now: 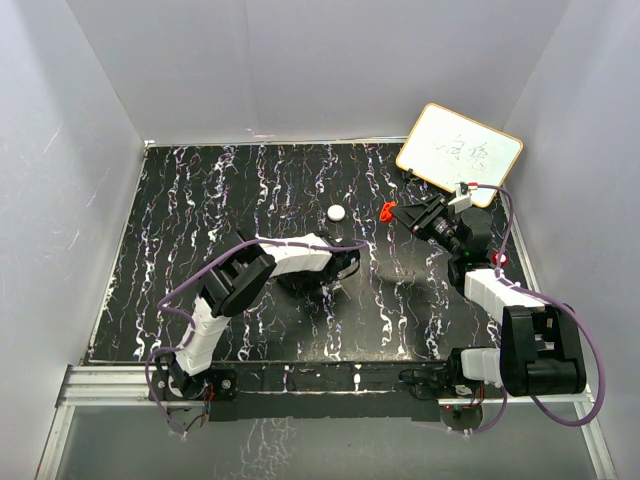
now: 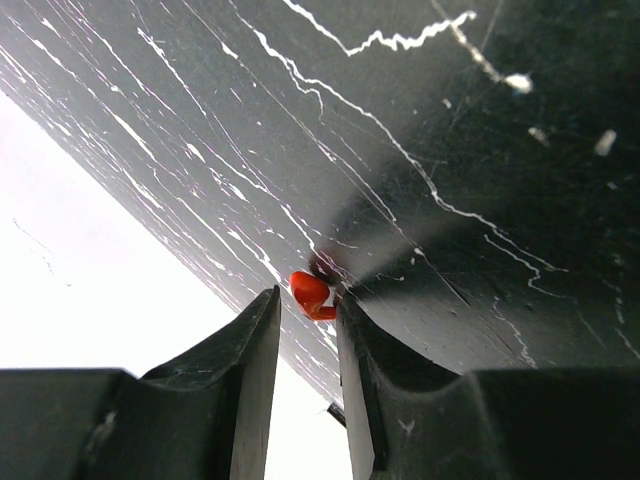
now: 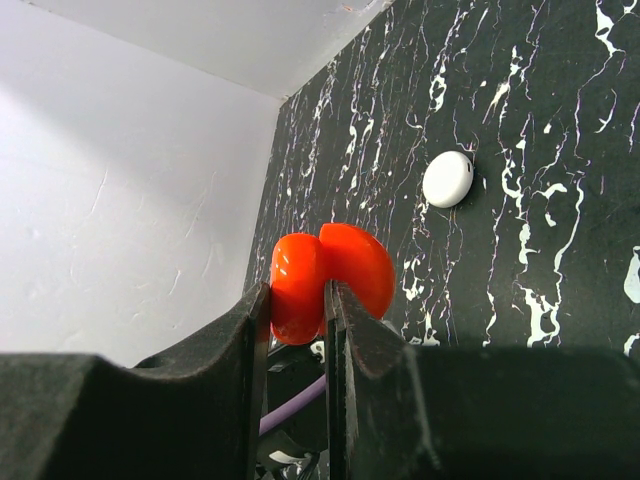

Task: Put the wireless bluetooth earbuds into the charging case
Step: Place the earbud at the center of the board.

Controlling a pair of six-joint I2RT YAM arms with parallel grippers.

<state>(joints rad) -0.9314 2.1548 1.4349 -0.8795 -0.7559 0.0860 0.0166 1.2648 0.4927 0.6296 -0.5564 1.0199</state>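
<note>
Your left claw (image 2: 308, 298) sits low over the middle of the table (image 1: 200, 250), its fingers a narrow gap apart. A tiny red earbud (image 2: 310, 292) with a speck of white on it lies right at the mouth of that gap. It looks to be against the right finger, with a dark shadow on the marbled top just behind it. You cannot tell from the wrist view whether the fingers pinch it or only frame it. From overhead the claw's own body hides it.

Your right claw (image 3: 296, 300) is clamped on a glossy red shell (image 3: 355, 265) made of two rounded lobes. One lobe is squeezed between the fingers and the other bulges out past the right finger. Whether this is the case lying open, you cannot tell for sure. Overhead, the shell shows toward the far right of the table, just in front of the whiteboard (image 1: 459, 155), which leans in the back corner.

A white disc (image 1: 337, 212) lies flat on the table between the two claws, touching neither. It is just left of the red shell and just beyond your left claw.
</note>
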